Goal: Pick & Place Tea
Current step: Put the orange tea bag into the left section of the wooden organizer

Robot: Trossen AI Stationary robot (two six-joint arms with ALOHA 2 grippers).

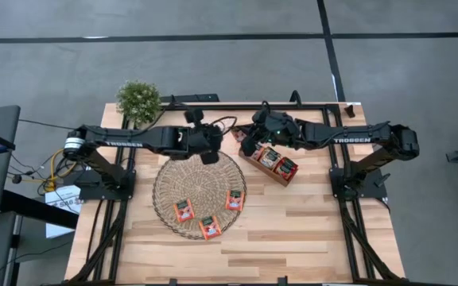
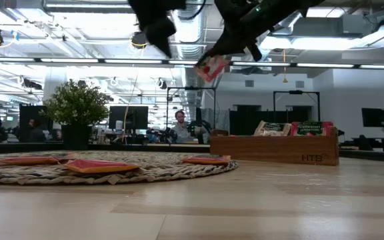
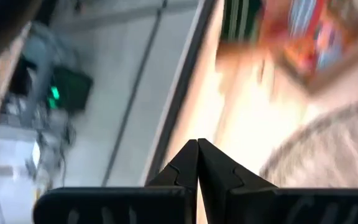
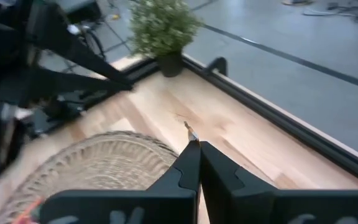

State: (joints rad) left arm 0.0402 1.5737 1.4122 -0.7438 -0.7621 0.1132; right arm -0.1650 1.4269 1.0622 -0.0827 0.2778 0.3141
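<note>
Currently: right hand clamps small red-orange square tea sachet aloft, likely for carrying to round woven wicker mat | left hand closed, empty, moving above mat.

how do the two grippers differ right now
The right gripper is shut on a red-orange tea sachet, held in the air above the table; the left gripper is shut with nothing between its fingers. The right one hangs beside the wooden tray, the left over the wicker mat's far edge. Both are shut.
</note>
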